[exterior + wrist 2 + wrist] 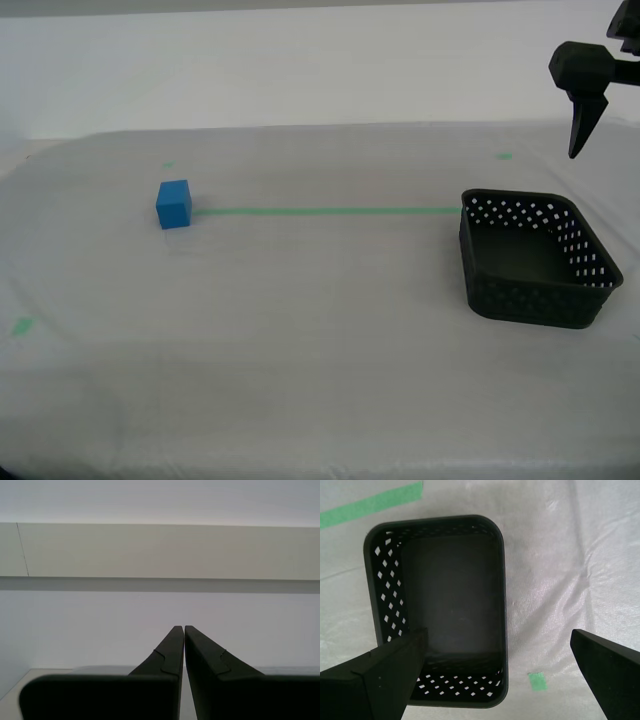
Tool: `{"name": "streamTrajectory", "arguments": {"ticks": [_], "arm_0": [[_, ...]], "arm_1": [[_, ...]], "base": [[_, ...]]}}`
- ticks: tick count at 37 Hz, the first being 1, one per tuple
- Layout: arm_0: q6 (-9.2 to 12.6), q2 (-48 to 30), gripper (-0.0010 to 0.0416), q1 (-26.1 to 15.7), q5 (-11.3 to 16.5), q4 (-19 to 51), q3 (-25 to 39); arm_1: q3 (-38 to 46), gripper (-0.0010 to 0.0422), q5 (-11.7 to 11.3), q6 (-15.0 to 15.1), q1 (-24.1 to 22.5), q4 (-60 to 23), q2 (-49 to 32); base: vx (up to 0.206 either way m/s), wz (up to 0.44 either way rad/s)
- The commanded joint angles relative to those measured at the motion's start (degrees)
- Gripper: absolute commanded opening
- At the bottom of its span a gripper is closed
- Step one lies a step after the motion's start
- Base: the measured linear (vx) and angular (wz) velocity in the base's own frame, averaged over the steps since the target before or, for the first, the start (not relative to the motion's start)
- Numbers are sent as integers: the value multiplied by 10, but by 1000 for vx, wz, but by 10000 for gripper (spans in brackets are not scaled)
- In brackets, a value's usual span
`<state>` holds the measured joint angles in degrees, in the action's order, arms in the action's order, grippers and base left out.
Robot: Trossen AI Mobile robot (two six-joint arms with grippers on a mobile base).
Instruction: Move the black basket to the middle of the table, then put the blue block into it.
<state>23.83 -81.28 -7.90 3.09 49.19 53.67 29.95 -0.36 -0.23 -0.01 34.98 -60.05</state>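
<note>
Black basket [452, 600] sits upright, seemingly slightly elongated, below my first gripper [497, 672].

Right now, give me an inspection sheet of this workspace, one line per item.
Surface: table in whitish-grey cloth, wrinkled, with a green tape line and small green marks.
Job's things: black basket at the exterior view's right, upright and empty; blue block at the exterior view's left, at the tape line's end, far from the basket.
Clutter: nothing seen.
Grippers: my first gripper, tool open, above the basket, holding nothing; my second gripper, tool shut, empty, facing the wall.
Cables: nothing seen.
Surroundings: plain pale wall behind the table.
</note>
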Motion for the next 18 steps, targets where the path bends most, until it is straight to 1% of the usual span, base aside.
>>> {"name": "streamTrajectory", "arguments": {"ticks": [1,7,15,18], "arm_0": [[3,0,399,-1,-4,-19,-19],[3,0,399,-2,-16,-48,-50],[7,0,399,-4,-17,-119,-100],[13,0,399,-4,-17,-139,-115]], "arm_1": [[0,0,0,1,0,3,0],[0,0,0,1,0,3,0],[0,0,0,1,0,3,0],[0,0,0,1,0,3,0]], "base": [[0,0],[0,0],[0,0],[0,0]]}}
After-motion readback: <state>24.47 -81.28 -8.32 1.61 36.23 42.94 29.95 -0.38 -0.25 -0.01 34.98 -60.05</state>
